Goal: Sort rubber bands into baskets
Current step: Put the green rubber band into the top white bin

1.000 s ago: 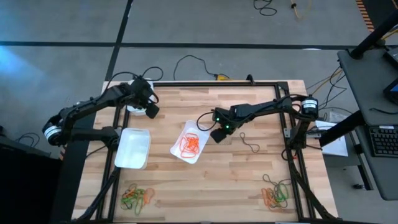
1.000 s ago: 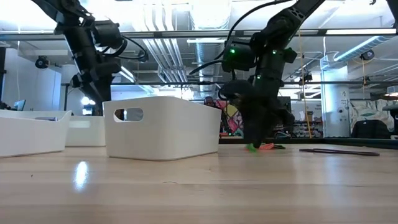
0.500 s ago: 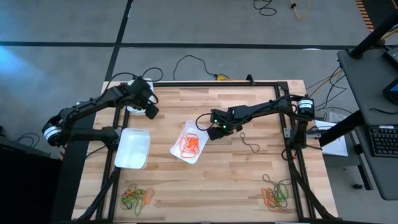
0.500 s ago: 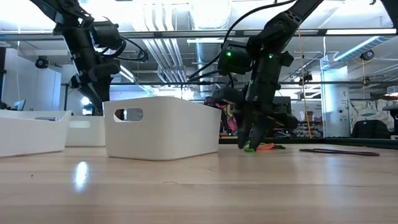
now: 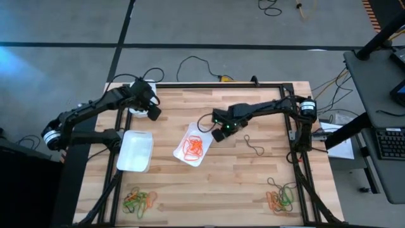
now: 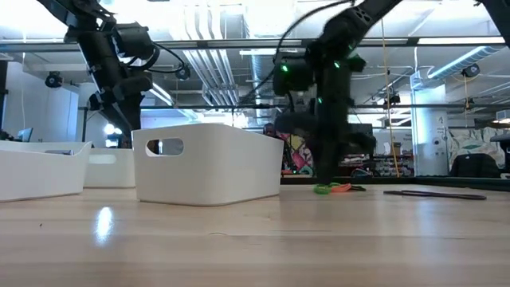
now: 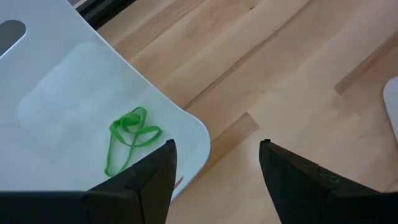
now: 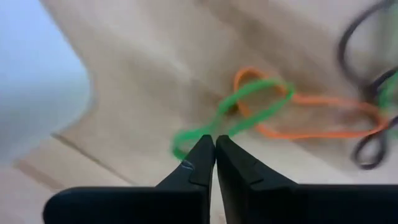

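Note:
My right gripper (image 5: pixel 218 132) is down at the table just right of the middle white basket (image 5: pixel 182 154), which holds orange rubber bands (image 5: pixel 193 145). It is shut on a green rubber band (image 8: pixel 249 102) that lies tangled with an orange band (image 8: pixel 311 127) and dark bands (image 8: pixel 370 149) on the wood; they also show in the low view (image 6: pixel 331 188). My left gripper (image 7: pixel 214 171) is open and empty over a corner of the far-left basket (image 7: pixel 56 81), which holds one green band (image 7: pixel 127 140). A third basket (image 5: pixel 135 151) lies empty. My right gripper pinches the green rubber band at its near loop end (image 8: pixel 194 138) between its two shut fingertips. The fingers slant down at it from above. The rest of the band lies on the wood, crossed over the orange band.
Two piles of mixed bands lie near the table's near edge, at the left (image 5: pixel 139 199) and at the right (image 5: pixel 281 197). A single dark band (image 5: pixel 253 147) lies right of my right gripper. Bare wood lies between the baskets and the piles.
My right gripper has shifted a little toward the table's far-left, closer to the middle basket, and has swung from tilted to more upright over the green and orange bands.

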### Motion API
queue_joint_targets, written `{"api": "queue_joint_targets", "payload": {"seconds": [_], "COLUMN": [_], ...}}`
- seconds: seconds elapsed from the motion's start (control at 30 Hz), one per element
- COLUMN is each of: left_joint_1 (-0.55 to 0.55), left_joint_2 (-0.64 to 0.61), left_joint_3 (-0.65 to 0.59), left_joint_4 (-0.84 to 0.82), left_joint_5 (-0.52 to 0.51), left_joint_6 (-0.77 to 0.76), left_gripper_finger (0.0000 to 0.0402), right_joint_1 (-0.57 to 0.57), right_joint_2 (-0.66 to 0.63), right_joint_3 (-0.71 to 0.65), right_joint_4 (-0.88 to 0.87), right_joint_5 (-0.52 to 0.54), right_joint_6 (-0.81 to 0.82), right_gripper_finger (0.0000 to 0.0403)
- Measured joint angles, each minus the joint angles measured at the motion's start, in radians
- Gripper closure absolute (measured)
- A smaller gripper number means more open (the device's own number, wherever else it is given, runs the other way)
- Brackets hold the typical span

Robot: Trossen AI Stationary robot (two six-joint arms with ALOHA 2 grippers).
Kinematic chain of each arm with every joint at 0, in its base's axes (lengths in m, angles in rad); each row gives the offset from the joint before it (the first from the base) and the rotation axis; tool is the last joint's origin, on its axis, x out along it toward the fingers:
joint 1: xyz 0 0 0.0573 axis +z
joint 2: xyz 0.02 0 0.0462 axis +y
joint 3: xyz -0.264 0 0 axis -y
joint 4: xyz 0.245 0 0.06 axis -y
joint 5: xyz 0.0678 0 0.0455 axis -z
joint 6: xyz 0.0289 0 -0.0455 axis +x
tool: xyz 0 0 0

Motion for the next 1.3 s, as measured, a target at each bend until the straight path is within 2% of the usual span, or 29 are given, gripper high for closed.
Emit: {"api": "queue_joint_targets", "payload": {"seconds": [0.07,0.17,0.27,0.37,0.53,0.8,0.93,1.07,1.3], "left_joint_1": [0.000,0.000,-0.001,-0.015,-0.056,-0.081,-0.081,-0.083,-0.086], "left_joint_2": [-0.002,-0.001,-0.001,-0.001,0.001,0.013,0.022,0.022,0.021], "left_joint_3": [0.000,0.000,0.000,0.001,0.000,-0.014,-0.014,-0.014,-0.014], "left_joint_4": [0.012,0.059,0.142,0.207,0.254,0.304,0.302,0.296,0.297], "left_joint_5": [0.000,0.020,0.088,0.164,0.181,0.180,0.180,0.180,0.180], "left_joint_6": [-0.001,-0.002,-0.007,-0.010,-0.003,0.013,0.021,0.016,0.014], "left_gripper_finger": [0.0190,0.0190,0.0190,0.0190,0.0190,0.0190,0.0190,0.0190,0.0190], "right_joint_1": [-0.012,-0.047,-0.090,-0.114,-0.095,-0.050,-0.053,-0.051,-0.050], "right_joint_2": [-0.004,-0.008,-0.002,-0.002,-0.002,-0.002,-0.002,-0.002,-0.002], "right_joint_3": [0.065,0.146,0.212,0.249,0.216,0.072,0.033,-0.003,-0.056], "right_joint_4": [-0.057,-0.051,-0.044,-0.137,-0.259,-0.075,-0.038,-0.037,0.064], "right_joint_5": [0.005,0.004,0.000,-0.009,-0.059,-0.065,-0.063,-0.068,-0.038], "right_joint_6": [-0.054,-0.125,-0.162,-0.145,0.016,0.307,0.402,0.509,0.714], "right_gripper_finger": [0.0390,0.0390,0.0390,0.0390,0.0369,0.0257,0.0218,0.0211,0.0236]}}
